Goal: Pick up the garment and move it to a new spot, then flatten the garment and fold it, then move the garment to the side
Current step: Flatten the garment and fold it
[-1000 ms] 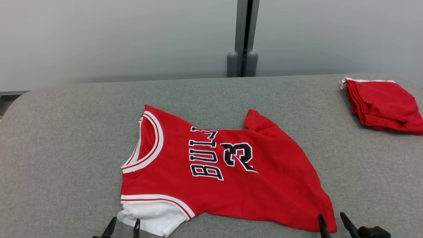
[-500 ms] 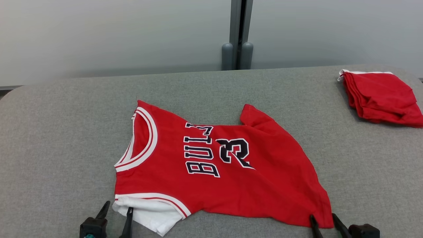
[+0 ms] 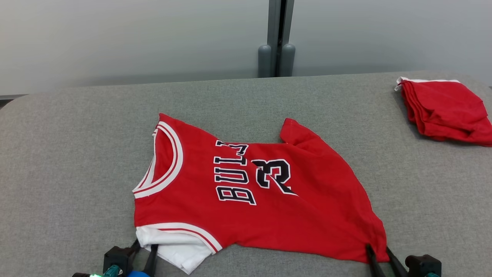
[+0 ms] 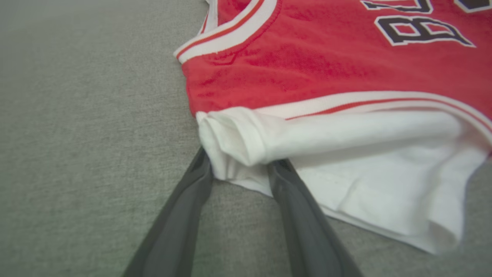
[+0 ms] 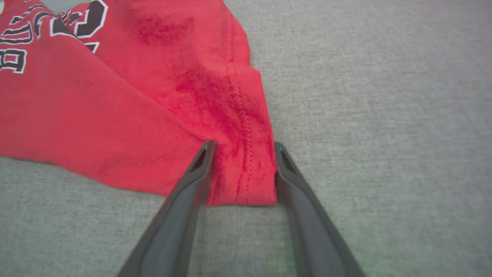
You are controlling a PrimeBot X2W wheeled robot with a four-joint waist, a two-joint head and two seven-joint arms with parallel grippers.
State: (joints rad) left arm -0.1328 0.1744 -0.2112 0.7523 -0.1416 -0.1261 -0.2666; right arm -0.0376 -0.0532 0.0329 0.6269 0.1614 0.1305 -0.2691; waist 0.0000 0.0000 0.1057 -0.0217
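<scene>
The left gripper (image 3: 144,247), jaws apart, straddles the white sleeve (image 4: 346,154) at the jersey's (image 3: 250,192) near-left corner. The jersey lies on the grey table (image 3: 69,154), stretched sideways, collar left, hem right, just beyond both grippers. The right gripper (image 3: 377,249), jaws likewise apart, straddles the near hem corner (image 5: 246,177).

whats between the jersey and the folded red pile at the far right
Only bare grey surface. The head view shows the jersey and the folded pile well apart, with nothing lying between them.
</scene>
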